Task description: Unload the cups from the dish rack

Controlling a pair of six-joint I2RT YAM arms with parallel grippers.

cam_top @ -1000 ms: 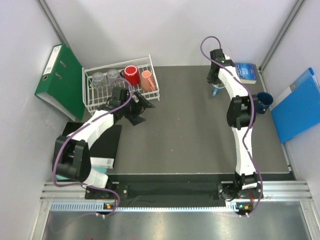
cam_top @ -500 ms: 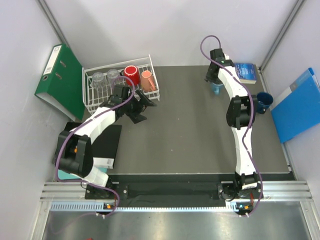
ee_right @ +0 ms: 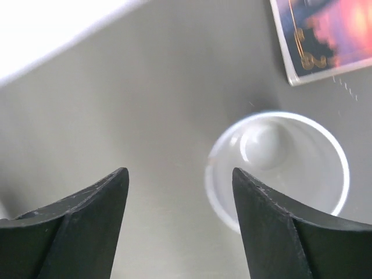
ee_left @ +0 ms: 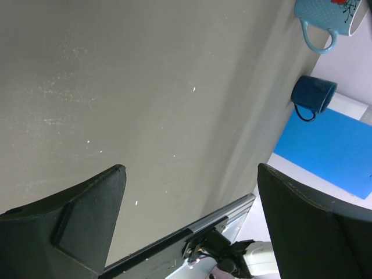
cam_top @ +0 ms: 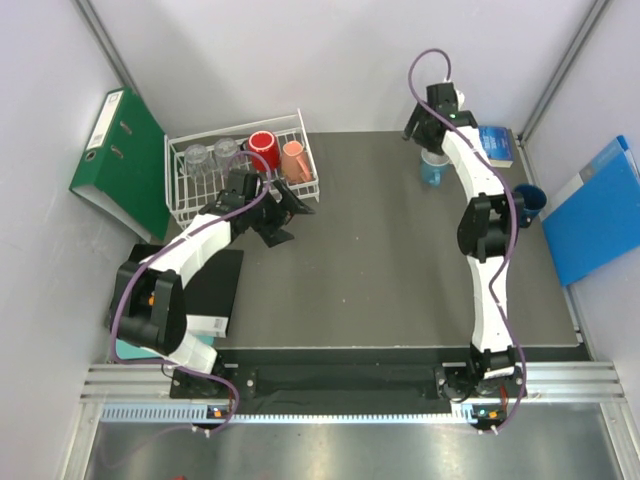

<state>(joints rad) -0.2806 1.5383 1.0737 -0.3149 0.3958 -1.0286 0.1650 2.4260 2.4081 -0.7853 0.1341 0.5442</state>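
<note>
The white wire dish rack (cam_top: pixel 185 205) at the back left holds two clear glass tumblers (cam_top: pixel 197 157), a red mug (cam_top: pixel 262 148) and an orange mug (cam_top: pixel 294 158). My left gripper (cam_top: pixel 296 222) hovers just right of the rack, open and empty; in its wrist view the left gripper (ee_left: pixel 190 168) frames bare table. A light blue mug (cam_top: pixel 433 168) stands on the table at the back right, its white inside (ee_right: pixel 279 168) showing by one fingertip. My right gripper (cam_top: pixel 422 135) is open above it and holds nothing; the right gripper (ee_right: pixel 178 172) spans table and part of the mug's rim. A dark blue mug (cam_top: pixel 528 200) stands by the right edge.
A green binder (cam_top: pixel 125 160) leans left of the rack. A book (cam_top: pixel 495 145) lies beside the light blue mug, and a blue folder (cam_top: pixel 595 215) leans on the right wall. A black pad (cam_top: pixel 215 285) lies near the left arm's base.
My right gripper has opened, let go of the light blue mug and drawn back from it toward the far wall. The left gripper barely moved, staying open.
</note>
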